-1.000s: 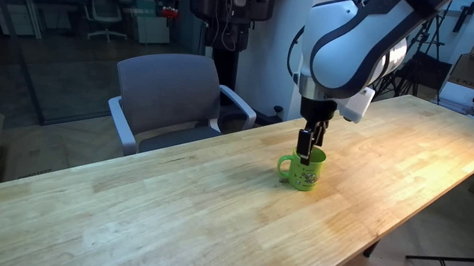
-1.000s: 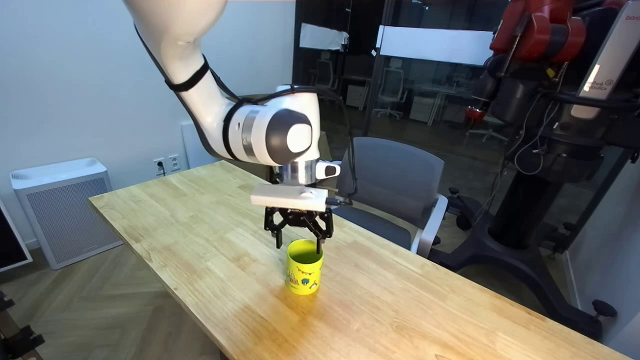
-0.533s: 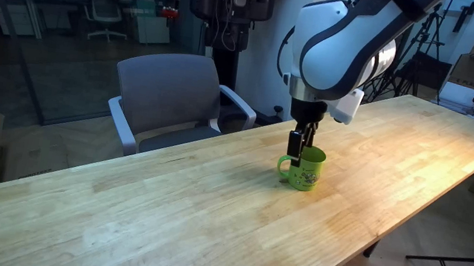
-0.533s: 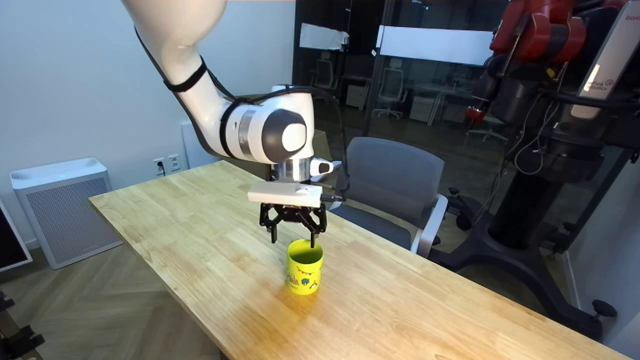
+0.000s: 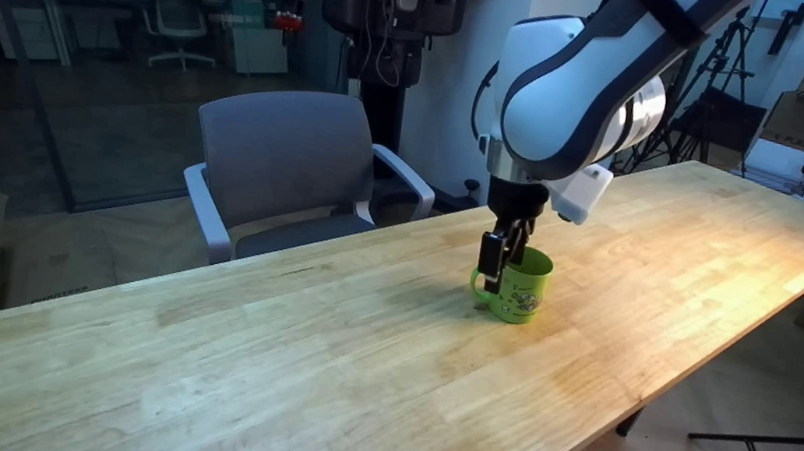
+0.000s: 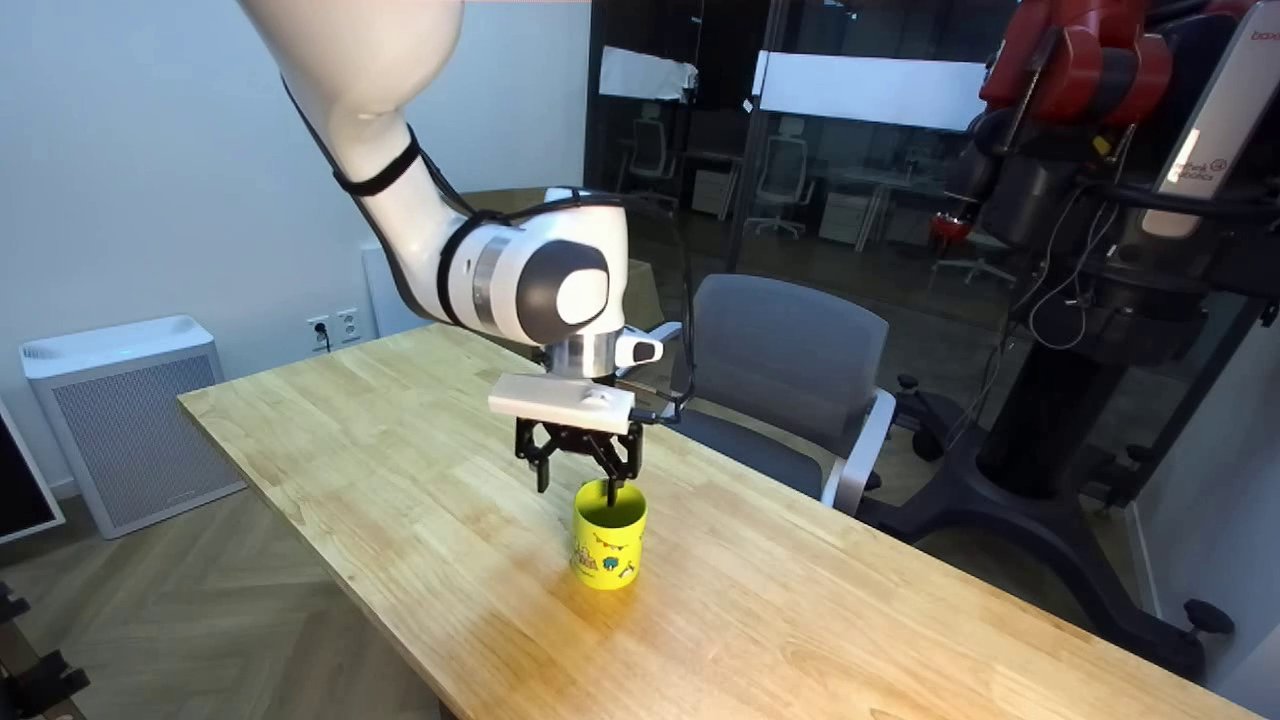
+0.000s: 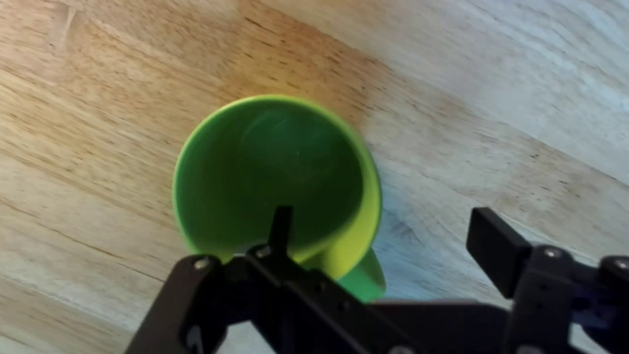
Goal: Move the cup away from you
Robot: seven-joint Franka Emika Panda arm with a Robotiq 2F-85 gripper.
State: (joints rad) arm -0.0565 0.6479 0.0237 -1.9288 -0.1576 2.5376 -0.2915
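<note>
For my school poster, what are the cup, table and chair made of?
The cup: probably glazed pottery or hard plastic, because it's smooth with a soft shine.
The table: looks like wood with a smooth top, because grain lines and joined strips show.
The chair back: maybe mesh or cloth, since it's dull; the smooth, pale armrests are probably plastic.

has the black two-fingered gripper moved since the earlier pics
Yes: in an exterior view, the gripper has shifted toward the handle of the unmoved glossy green mug.

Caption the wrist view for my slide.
Open gripper by the mug, one finger at its mouth, the other clear of it.
</note>
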